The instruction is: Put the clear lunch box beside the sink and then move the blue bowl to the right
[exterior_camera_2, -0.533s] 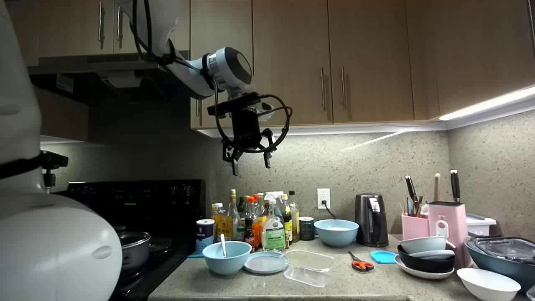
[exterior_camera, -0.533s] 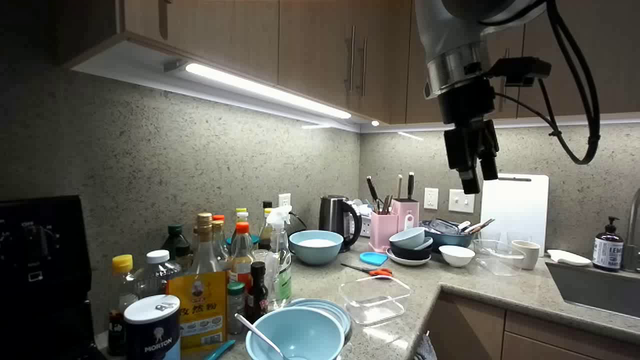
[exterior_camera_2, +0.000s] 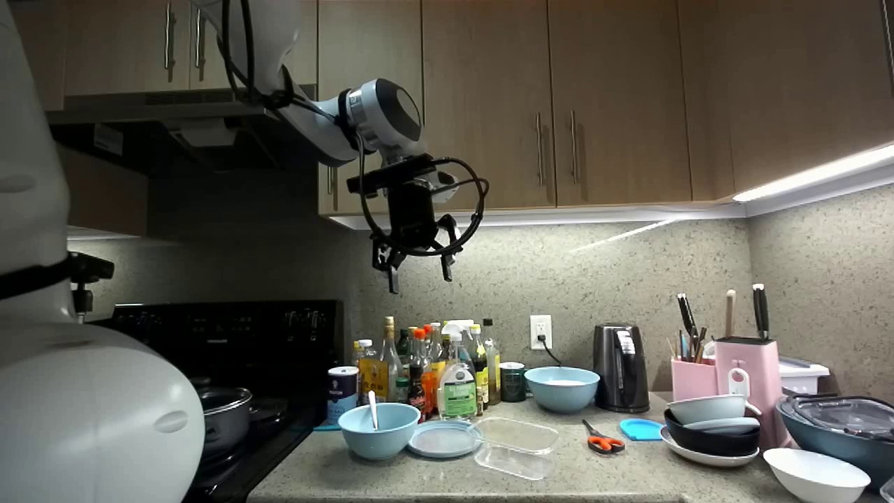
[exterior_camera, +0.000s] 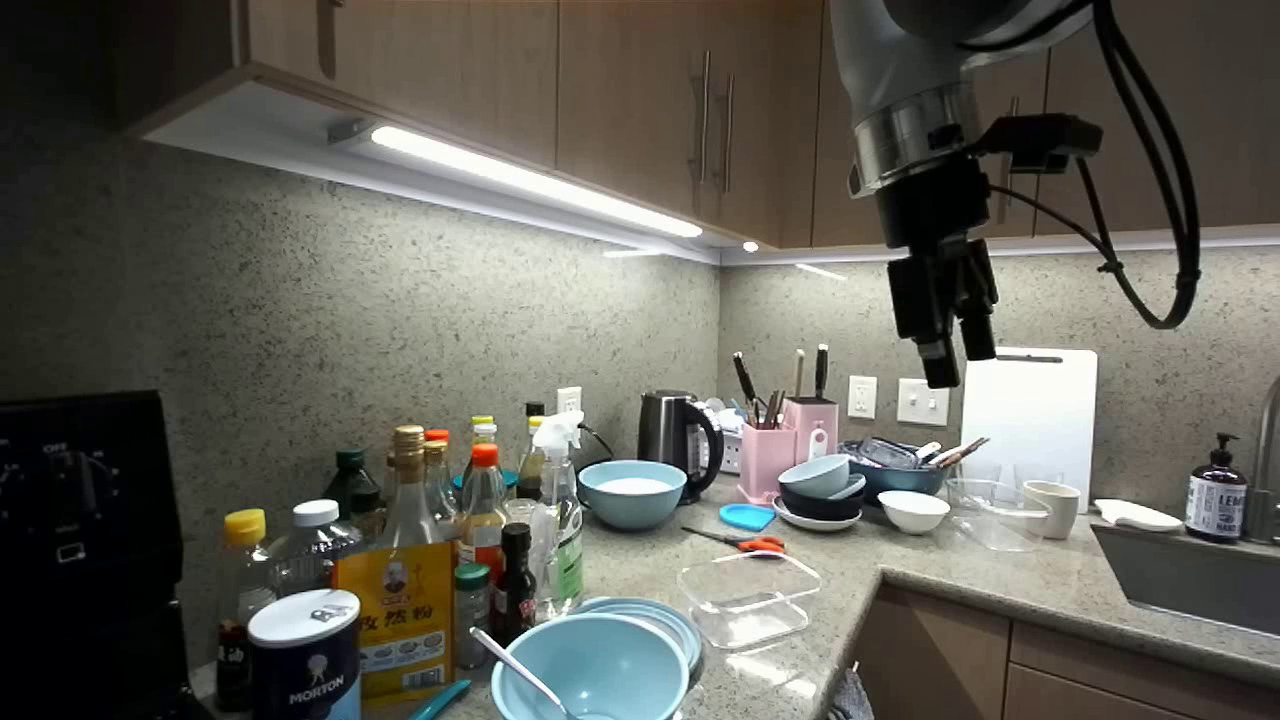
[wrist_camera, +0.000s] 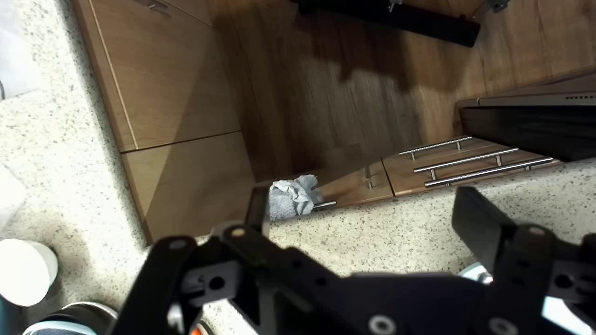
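Note:
My gripper (exterior_camera: 960, 362) is open and empty, high above the counter. It also shows in an exterior view (exterior_camera_2: 420, 278), and its spread fingers frame bare counter in the wrist view (wrist_camera: 365, 211). A clear rectangular box (exterior_camera: 748, 628) stands on the counter, also in an exterior view (exterior_camera_2: 513, 462). Another clear box (exterior_camera: 995, 520) stands by a mug near the sink (exterior_camera: 1195, 578). A light-blue bowl (exterior_camera: 600, 660) with a spoon is at the near end, also in an exterior view (exterior_camera_2: 379, 436). Another light-blue bowl (exterior_camera: 632, 498) with white contents stands by the kettle.
Several bottles (exterior_camera_2: 457, 395) stand along the wall. A blue lid (exterior_camera_2: 445, 440) lies by the spoon bowl. Orange scissors (exterior_camera_2: 605, 443), a black kettle (exterior_camera_2: 620, 367), stacked dishes (exterior_camera_2: 712, 432), a white bowl (exterior_camera_2: 816, 475) and a pink knife block (exterior_camera_2: 751, 377) are further along. Upper cabinets hang above.

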Available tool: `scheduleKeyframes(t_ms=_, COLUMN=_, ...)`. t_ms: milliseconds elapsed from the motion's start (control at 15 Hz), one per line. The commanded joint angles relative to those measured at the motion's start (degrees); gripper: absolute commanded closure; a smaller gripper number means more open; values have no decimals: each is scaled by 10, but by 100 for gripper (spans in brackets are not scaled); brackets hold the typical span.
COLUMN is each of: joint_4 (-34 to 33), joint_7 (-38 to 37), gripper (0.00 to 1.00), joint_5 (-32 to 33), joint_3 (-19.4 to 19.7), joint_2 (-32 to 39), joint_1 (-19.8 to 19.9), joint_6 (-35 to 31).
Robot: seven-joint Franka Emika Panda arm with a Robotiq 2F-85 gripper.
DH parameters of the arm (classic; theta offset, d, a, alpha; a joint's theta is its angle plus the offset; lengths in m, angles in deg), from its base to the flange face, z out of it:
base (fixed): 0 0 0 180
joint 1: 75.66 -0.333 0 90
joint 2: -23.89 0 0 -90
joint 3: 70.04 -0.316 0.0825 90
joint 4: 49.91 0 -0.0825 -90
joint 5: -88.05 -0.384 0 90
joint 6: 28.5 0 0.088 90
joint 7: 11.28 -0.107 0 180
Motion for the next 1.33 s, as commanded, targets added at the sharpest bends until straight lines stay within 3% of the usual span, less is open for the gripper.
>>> scheduleKeyframes(t_ms=0, joint_4=-7, joint_7=-30, gripper=0, joint_5=37, joint_3=7, joint_2=27, joint_1=2, joint_6=-14)
scheduleKeyframes(t_ms=533, joint_4=-10, joint_7=-11, gripper=0, joint_5=104, joint_3=58, joint_2=146, joint_1=22, joint_6=-83)
scheduleKeyframes(t_ms=667, joint_4=-14, joint_7=25, gripper=0, joint_5=132, joint_3=67, joint_2=165, joint_1=24, joint_6=-52)
scheduleKeyframes(t_ms=733, joint_4=-2, joint_7=-6, gripper=0, joint_5=111, joint_3=65, joint_2=151, joint_1=18, joint_6=-71)
scheduleKeyframes(t_ms=1067, joint_4=-11, joint_7=8, gripper=0, joint_5=121, joint_3=70, joint_2=169, joint_1=21, joint_6=-64)
scheduleKeyframes(t_ms=1267, joint_4=-50, joint_7=41, gripper=0, joint_5=62, joint_3=84, joint_2=243, joint_1=34, joint_6=-61)
